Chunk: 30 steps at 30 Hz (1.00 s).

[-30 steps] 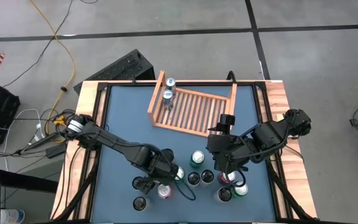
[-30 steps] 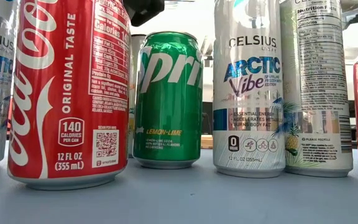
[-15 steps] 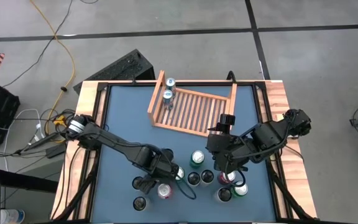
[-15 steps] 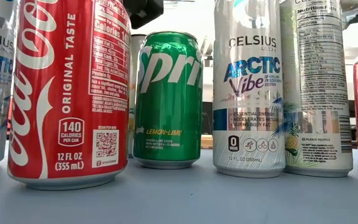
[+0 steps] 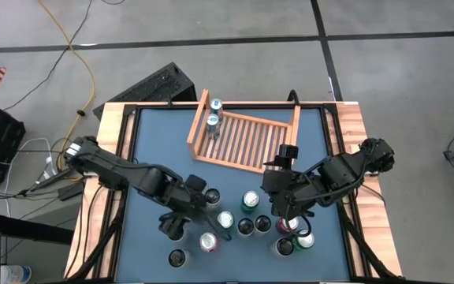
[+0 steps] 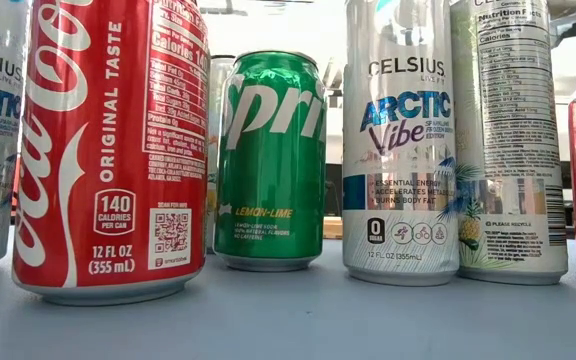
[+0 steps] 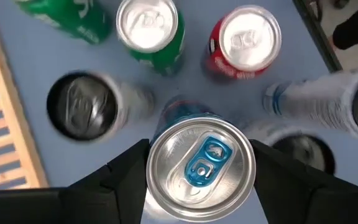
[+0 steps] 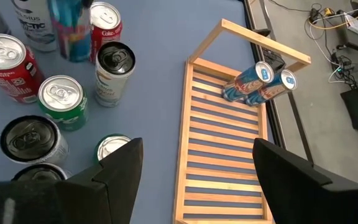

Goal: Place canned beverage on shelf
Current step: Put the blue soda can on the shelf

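The left gripper [image 7: 199,171] is closed around a slim blue can with a blue pull tab [image 7: 199,169], held upright between the two dark fingers, one on each side of its rim. In the high view this gripper [image 5: 181,217] hangs over the near-left part of the blue table [image 5: 152,142], just left of the cluster of standing cans [image 5: 251,223] along the near edge.

The shelf [image 5: 247,142] sits at the far edge of the table, near the middle, with two cans [image 5: 213,116] already standing in its far-left corner. From the held can the shelf lies toward the far side and somewhat to the right, with bare tabletop between. The can's long axis is vertical, so it is judged that it can be carried over and set down without being turned.

The right gripper [image 8: 191,168] hangs with its fingers apart and nothing between them, above the right of the cluster; it is the nearer to the shelf.

The grip is shown only in the left wrist view. The low view shows can labels such as the green Sprite can [image 6: 270,160], but neither gripper nor the shelf.
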Each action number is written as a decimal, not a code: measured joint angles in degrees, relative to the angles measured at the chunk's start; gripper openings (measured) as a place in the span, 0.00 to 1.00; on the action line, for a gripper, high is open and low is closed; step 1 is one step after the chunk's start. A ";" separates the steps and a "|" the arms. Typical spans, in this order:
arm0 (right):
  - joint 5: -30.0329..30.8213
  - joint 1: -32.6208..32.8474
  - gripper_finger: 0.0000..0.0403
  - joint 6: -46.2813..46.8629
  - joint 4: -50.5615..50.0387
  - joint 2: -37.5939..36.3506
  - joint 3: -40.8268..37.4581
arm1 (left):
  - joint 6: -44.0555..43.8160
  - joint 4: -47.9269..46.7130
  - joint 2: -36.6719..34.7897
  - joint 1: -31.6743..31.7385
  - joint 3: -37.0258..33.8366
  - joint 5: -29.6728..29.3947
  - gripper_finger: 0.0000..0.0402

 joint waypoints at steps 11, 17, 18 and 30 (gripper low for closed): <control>0.05 -1.27 0.72 -0.42 0.02 0.00 0.00 | -0.18 -4.52 -9.57 0.34 0.00 -5.31 0.56; 0.06 -3.23 0.72 -0.18 0.01 0.00 0.00 | -0.43 -10.24 -13.20 2.28 0.00 -8.61 0.56; 0.06 -3.59 0.72 -0.19 0.00 0.00 0.00 | -0.09 -12.08 -13.61 2.79 0.00 -8.75 0.56; 0.07 -7.24 0.72 -0.42 1.42 0.00 0.00 | 13.37 -16.04 -15.42 12.93 -6.01 -2.01 0.56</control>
